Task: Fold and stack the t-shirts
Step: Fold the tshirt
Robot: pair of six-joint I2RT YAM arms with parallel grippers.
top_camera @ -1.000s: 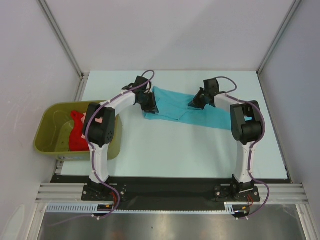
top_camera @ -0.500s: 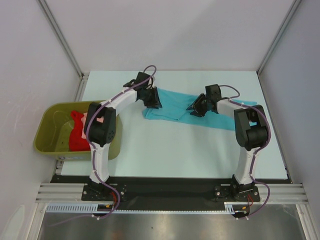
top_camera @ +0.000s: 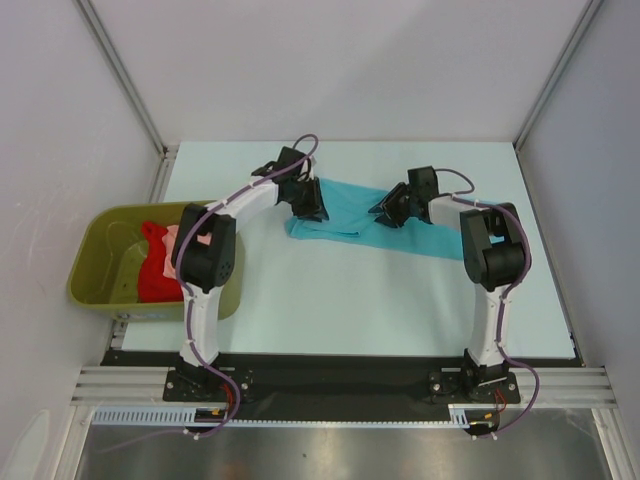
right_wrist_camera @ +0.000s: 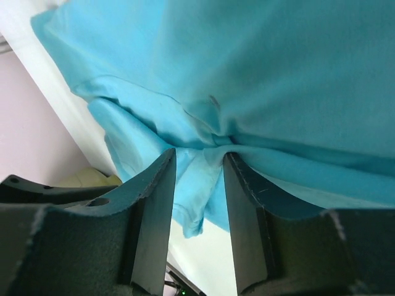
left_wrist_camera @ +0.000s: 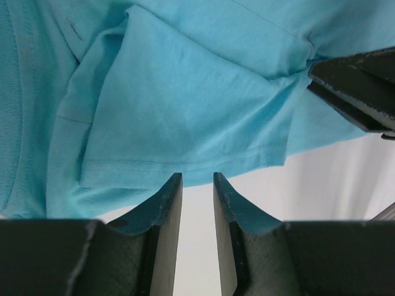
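**Operator:** Status of the turquoise t-shirt (top_camera: 345, 215)?

**Technician:** It lies on the desk (top_camera: 350, 300), far centre, partly folded. The left end effector (left_wrist_camera: 197, 179) is parted and empty at a hem. The right end effector (right_wrist_camera: 199, 154) is parted, with a loose fold between its fingers.

**Operator:** Remaining work?

**Technician:** The red t-shirt (top_camera: 155, 272) and pink t-shirt (top_camera: 172, 233) sit in the tub (top_camera: 85, 290). Judged early: no stack exists.
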